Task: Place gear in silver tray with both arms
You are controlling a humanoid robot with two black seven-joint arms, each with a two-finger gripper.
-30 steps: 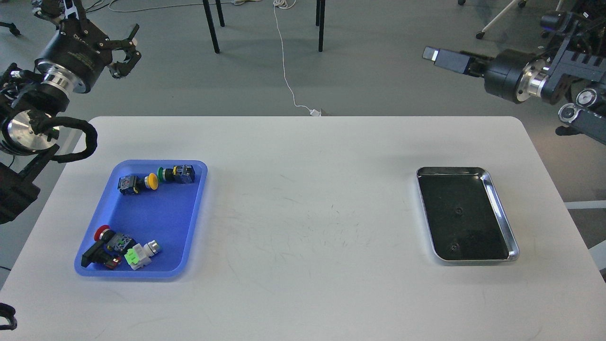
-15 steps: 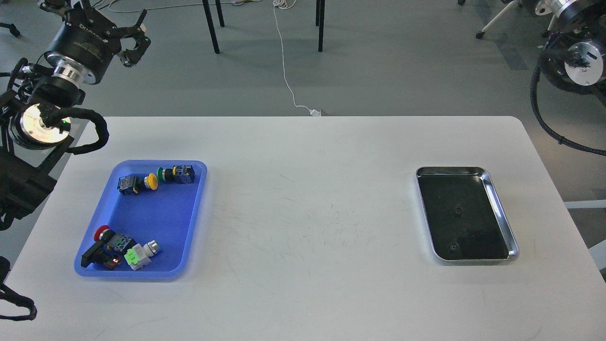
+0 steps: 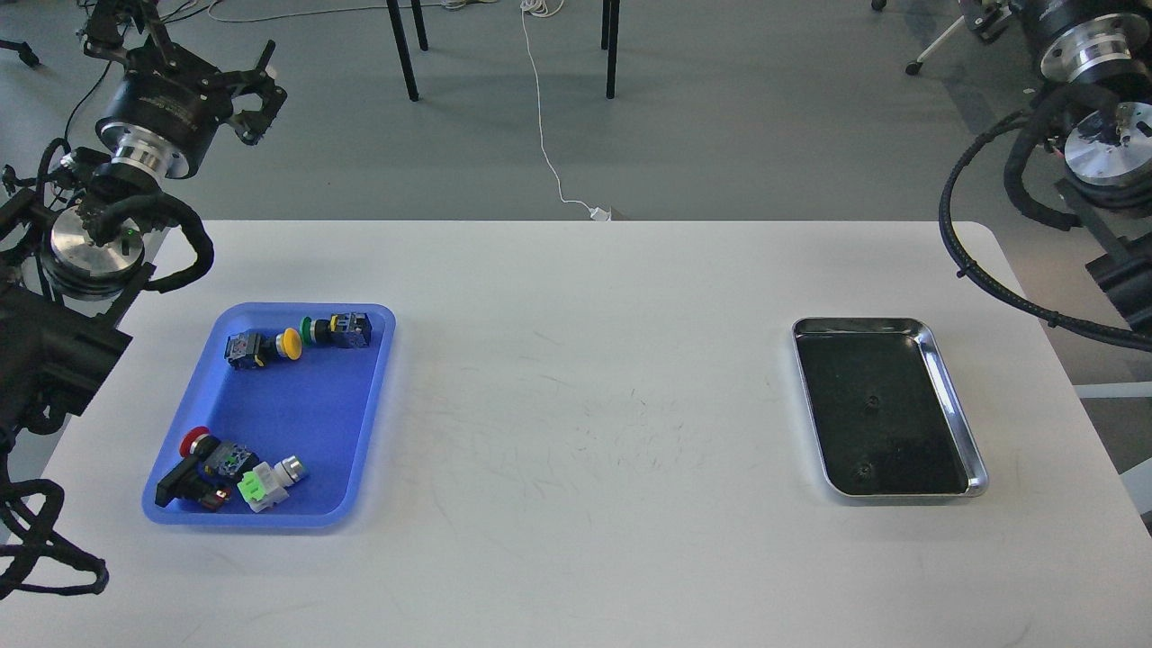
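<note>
Grey floor w/ black chair legs and a white cable is showing behind a white desk. On the desk's right side the silver tray is lying flat, dark floor bare, well apart from the blue tray on the left. Blue tray is holding push-button switches: a yellow-capped one and a green-capped one side by side near its far edge, a red-capped one and a lime-green/white one touching near its front corner. Left arm is coming in from the left edge, its left gripper hanging over the floor beyond the desk's far-left corner, fingers apart, holding nothing. Right arm is showing only wrist rings and cable loops at the top-right; its gripper is out of frame.
</note>
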